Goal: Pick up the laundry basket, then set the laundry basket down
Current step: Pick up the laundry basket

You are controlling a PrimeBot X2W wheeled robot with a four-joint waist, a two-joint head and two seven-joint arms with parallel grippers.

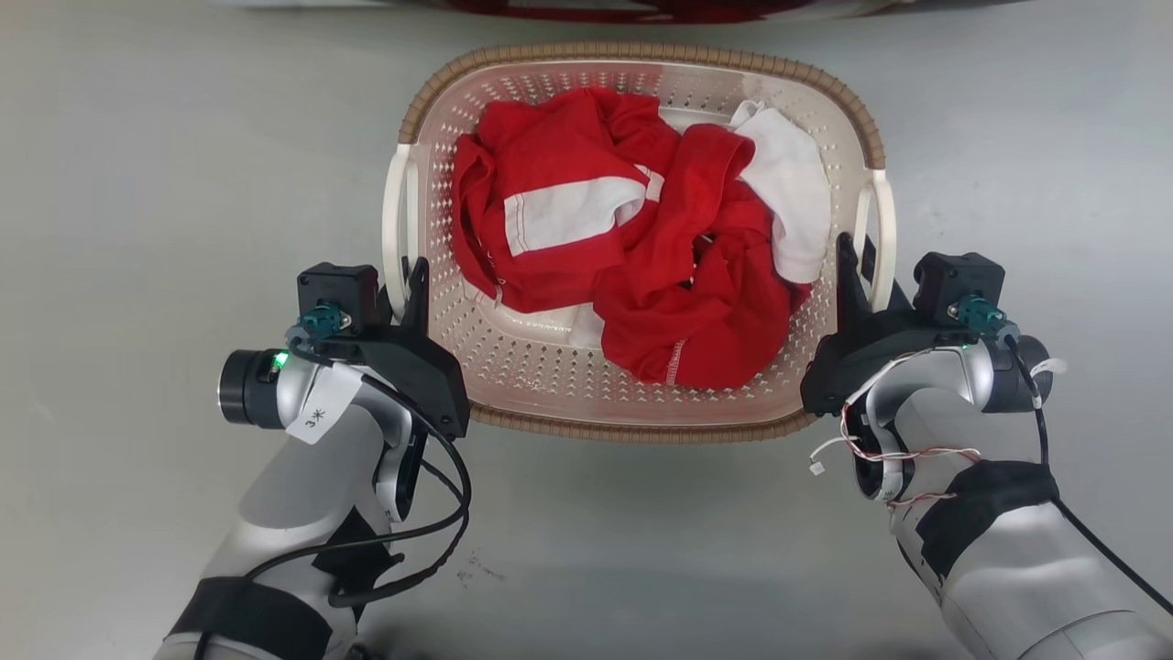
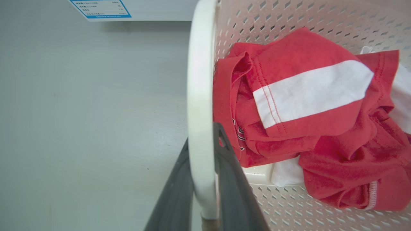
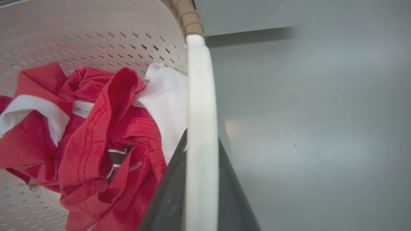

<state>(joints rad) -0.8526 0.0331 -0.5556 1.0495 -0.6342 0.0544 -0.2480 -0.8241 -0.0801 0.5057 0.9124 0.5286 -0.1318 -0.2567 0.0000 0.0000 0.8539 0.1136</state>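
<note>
Head view: your laundry basket [image 1: 641, 429] sits centre frame over the grey floor [image 1: 137, 183], straight ahead of the robot; you cannot tell if it rests on the floor or is just off it. It holds crumpled red clothes [image 1: 660, 275] with a white garment [image 1: 788, 211] at the far right corner. Your left end effector [image 1: 410, 286] is at the near end of the left handle [image 1: 394, 220], one finger inside the basket wall. Your right end effector [image 1: 859, 266] mirrors it on the right handle [image 1: 885, 229]. Left wrist view: left end effector [image 2: 202, 150] has a dark finger [image 2: 173, 199] on the outer side of the white handle [image 2: 199, 96] and the other on the basket side, both pressed against it, so it is pinching the handle. A blue-edged label [image 2: 102, 8] on a white appliance shows at the top. Right wrist view: right end effector [image 3: 202, 141] is the same, with dark fingers [image 3: 167, 192] tight on either side of the white handle [image 3: 199, 96], pinching it. The brown rim [image 3: 186, 12] meets the handle at the top, and a pale appliance front [image 3: 257, 16] stands beyond.
</note>
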